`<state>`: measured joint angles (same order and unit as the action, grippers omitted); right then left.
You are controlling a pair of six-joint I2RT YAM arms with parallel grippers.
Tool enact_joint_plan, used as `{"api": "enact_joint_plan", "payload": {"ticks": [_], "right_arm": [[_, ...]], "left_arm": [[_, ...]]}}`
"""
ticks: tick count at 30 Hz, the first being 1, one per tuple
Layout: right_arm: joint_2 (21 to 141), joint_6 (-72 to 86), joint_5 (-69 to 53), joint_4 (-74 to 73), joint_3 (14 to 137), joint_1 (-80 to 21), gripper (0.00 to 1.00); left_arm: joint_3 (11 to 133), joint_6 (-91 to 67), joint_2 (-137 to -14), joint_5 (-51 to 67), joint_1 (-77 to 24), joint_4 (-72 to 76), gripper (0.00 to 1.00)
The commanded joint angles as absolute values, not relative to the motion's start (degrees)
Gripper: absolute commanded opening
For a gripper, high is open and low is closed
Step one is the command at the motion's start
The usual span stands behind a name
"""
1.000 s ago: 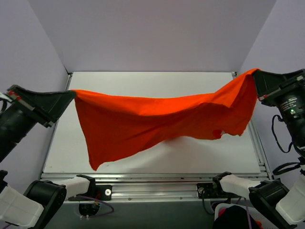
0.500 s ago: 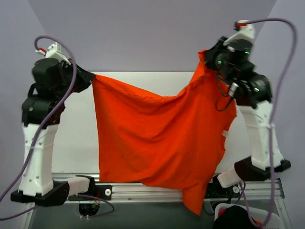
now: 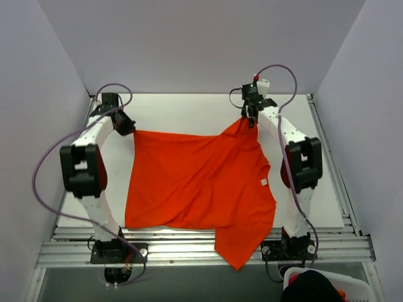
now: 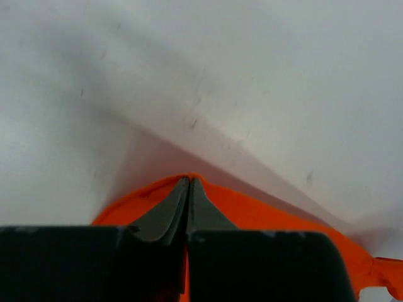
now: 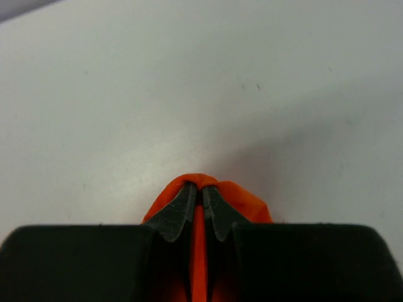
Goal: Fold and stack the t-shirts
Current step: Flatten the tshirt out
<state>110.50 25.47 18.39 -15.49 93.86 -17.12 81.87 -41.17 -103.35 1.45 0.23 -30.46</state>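
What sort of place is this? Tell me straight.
Probably a robot test cell: a white table boxed in by plain walls, the left arm and right arm bolted to a metal rail, one orange t-shirt pinched by the left gripper and right gripper.

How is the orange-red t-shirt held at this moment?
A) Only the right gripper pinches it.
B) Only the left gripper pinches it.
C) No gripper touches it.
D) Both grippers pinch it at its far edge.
D: each wrist view shows closed fingers with orange cloth between them, for the left gripper and the right gripper, and the t-shirt spreads between the two.
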Motion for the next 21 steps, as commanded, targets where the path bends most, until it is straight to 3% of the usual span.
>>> {"api": "enact_joint_plan", "payload": {"ticks": [1,2,3,4,5,6,8,10,13,16,21], "right_arm": [[120.9,24.79,24.34,-8.16,106.92,-15.38,0.0],[127.55,24.52,24.78,-8.96,111.23,-15.29,0.0],[130.57,24.17,25.22,-9.83,119.88,-15.21,0.03],[134.09,23.91,25.83,-12.63,125.02,-15.12,0.21],[140.39,23.91,26.45,-14.31,130.2,-15.03,0.43],[143.15,23.82,27.67,-16.15,140.69,-15.03,0.99],[147.72,22.25,30.66,-18.02,147.8,-14.94,1.0],[144.52,21.01,32.6,-13.31,146.18,-14.85,1.0],[137.49,20.13,34.97,-6.97,135.15,-14.59,1.0],[126.34,19.87,35.16,-5.53,126.77,-14.59,1.0],[112.18,23.63,36.65,-15.54,114.73,-14.77,1.0]], "left_arm": [[99.97,-42.1,-116.86,6.49,3.42,-27.31,0.06],[104.28,-42.36,-123.51,7.81,3.69,-28.46,0.09],[111.2,-42.97,-126.36,8.87,3.87,-27.87,0.2],[115.36,-43.15,-129.0,9.57,3.95,-28.21,0.27],[119.92,-43.76,-134.07,9.58,4.22,-31.69,0.38],[124.32,-45.34,-136.56,9.32,4.48,-33.47,0.51],[137.42,-45.79,-142.43,9.4,5.27,-38.81,0.96],[149.25,-45.18,-146.14,9.32,5.89,-42.08,0.94],[153.98,-43.86,-144.07,9.58,7.55,-44.3,0.94],[151.44,-44.73,-138.89,12.47,10.01,-44.29,0.96],[138.54,-44.91,-126.24,10.03,10.81,-49.48,1.0]]}}
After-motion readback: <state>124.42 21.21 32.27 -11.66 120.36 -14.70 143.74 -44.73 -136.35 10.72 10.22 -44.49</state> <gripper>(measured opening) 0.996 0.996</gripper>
